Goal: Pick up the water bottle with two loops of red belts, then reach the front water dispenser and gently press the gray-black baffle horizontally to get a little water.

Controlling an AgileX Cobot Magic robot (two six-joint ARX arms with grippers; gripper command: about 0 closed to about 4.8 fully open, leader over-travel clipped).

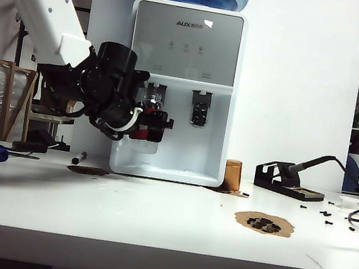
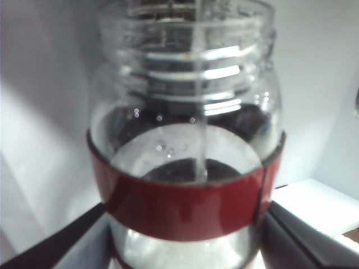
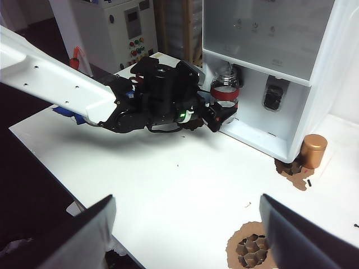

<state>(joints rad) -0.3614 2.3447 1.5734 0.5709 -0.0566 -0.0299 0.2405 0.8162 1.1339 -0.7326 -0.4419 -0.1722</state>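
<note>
- While the left gripper (image 1: 148,124) holds the water bottle (image 1: 149,113) clamped by its lower body, the bottle sits upright inside the alcove of the water dispenser (image 1: 179,87), under the left tap.
- From where I stand, the gray-black baffle (image 1: 156,94) is mostly hidden behind the bottle's neck; the bottle looks pressed against it or just short of it, and I cannot tell which.
- Close up, the left wrist view shows a thin clear stream dropping through the bottle's open mouth, with what looks like a little water lying above the upper red band (image 2: 185,207).
- The right gripper (image 3: 185,224) hangs well back over the table (image 3: 185,185), its jaws spread wide and holding nothing, far from the dispenser.
- Overfilling looks like the main risk: only a little water is wanted, so a long press would give too much.
- Pushing too hard or at a slant could slide the glass in the jaws or tip the neck off the lever, and the stream would then fall outside the mouth.
- Pulling away crookedly could knock the bottle's rim on the tap.
- That brown cylinder (image 1: 232,173) beside the dispenser stands clear of all this.
</note>
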